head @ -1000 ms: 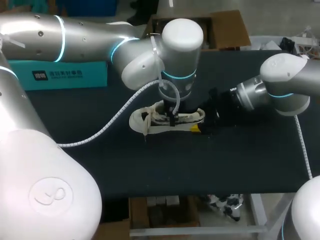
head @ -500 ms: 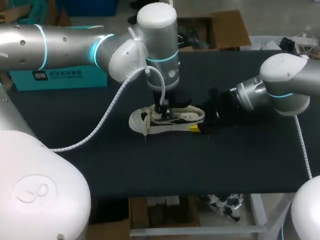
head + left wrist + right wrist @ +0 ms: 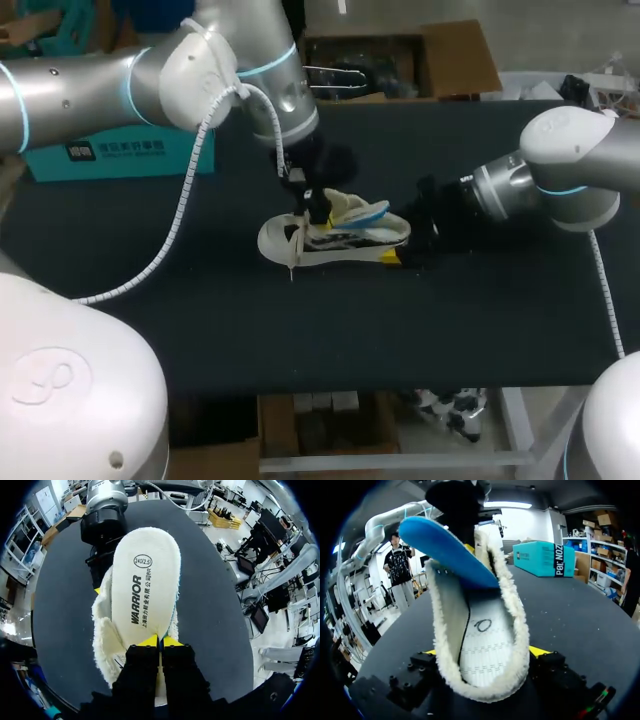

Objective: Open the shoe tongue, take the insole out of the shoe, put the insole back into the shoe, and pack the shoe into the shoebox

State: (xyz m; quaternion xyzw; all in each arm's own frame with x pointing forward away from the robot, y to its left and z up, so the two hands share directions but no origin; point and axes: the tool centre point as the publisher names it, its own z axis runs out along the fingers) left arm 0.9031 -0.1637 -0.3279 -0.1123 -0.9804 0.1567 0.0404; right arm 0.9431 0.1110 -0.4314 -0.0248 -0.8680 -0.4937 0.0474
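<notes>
A white sneaker with fleece lining lies on its sole mid-table, toe to the left. My left gripper is shut on the toe end of the insole, which slants up out of the shoe opening. In the left wrist view the cream insole runs ahead from the pinched yellow fingertips, with the sneaker under it. My right gripper clasps the heel. In the right wrist view the sneaker's heel fills my right gripper, and the insole's blue underside rises above it.
A teal shoebox stands at the table's back left, also seen as the teal shoebox beyond the shoe. The black tabletop lies bare in front of the sneaker and to its right.
My left arm has drawn back to the left and tilted, lifting the insole up out of the shoe. The left fingers have closed tighter on it. The right arm and sneaker have stayed put.
</notes>
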